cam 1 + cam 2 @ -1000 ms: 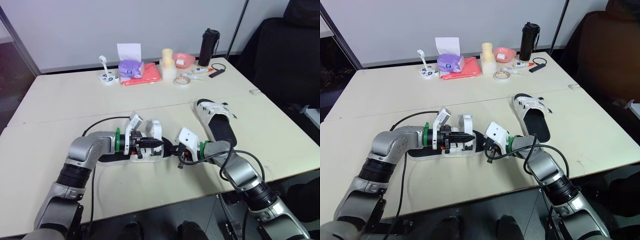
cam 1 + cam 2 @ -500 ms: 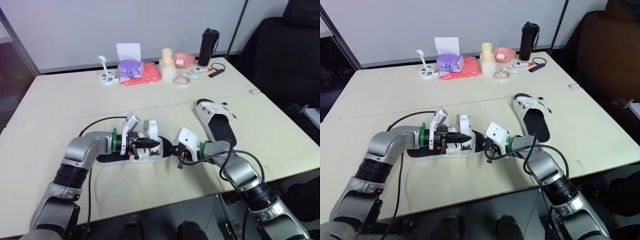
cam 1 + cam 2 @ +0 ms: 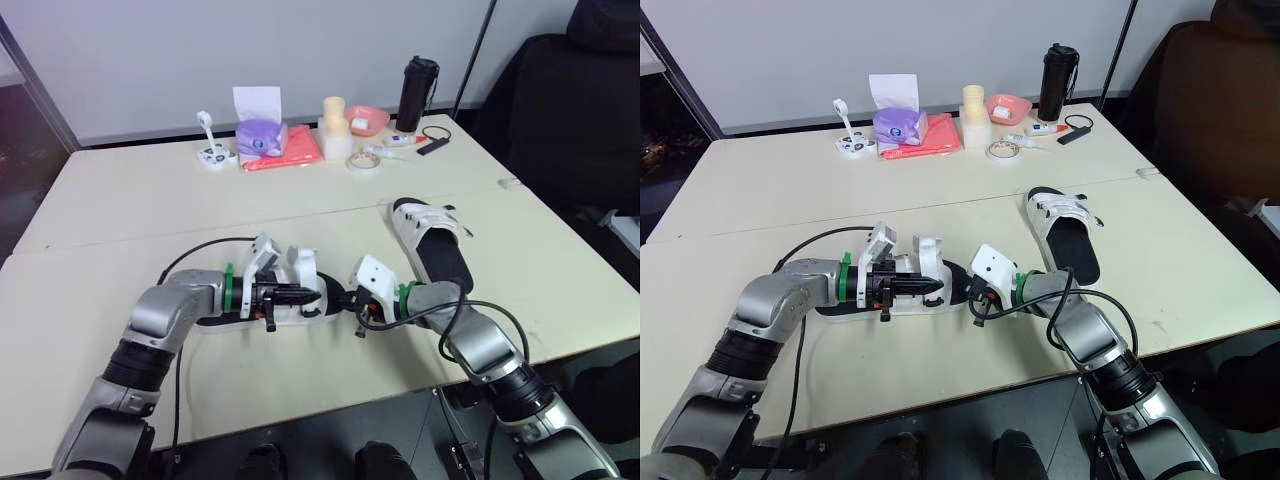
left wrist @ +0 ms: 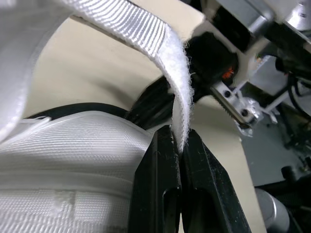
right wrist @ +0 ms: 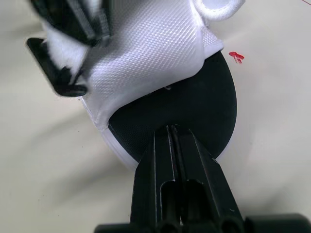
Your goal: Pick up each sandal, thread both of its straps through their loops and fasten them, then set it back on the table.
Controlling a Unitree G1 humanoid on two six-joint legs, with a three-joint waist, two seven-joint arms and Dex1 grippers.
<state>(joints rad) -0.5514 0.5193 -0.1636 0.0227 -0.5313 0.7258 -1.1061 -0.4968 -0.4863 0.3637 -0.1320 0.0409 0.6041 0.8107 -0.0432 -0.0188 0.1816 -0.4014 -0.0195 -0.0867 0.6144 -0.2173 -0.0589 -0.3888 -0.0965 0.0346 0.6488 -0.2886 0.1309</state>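
The near sandal (image 3: 298,312), black-soled with white straps, lies on the table between my two grippers. My left gripper (image 3: 310,293) is shut on the edge of one white strap (image 4: 146,29), which arches up over the sandal's white upper (image 4: 73,145). My right gripper (image 3: 343,299) is shut on nothing, its tips on top of the black sole (image 5: 194,111) at the sandal's other end. The second sandal (image 3: 432,240) lies flat on the table further right, its white straps across the far end.
Along the back edge stand a black bottle (image 3: 418,92), a pink bowl (image 3: 367,120), a white cup stack (image 3: 335,128), a tape roll (image 3: 361,161), a purple tissue pack (image 3: 262,135) and a red cloth (image 3: 290,150). A black chair (image 3: 570,110) stands at right.
My left gripper has barely moved with the strap, which still arches up. The right gripper has stayed in place.
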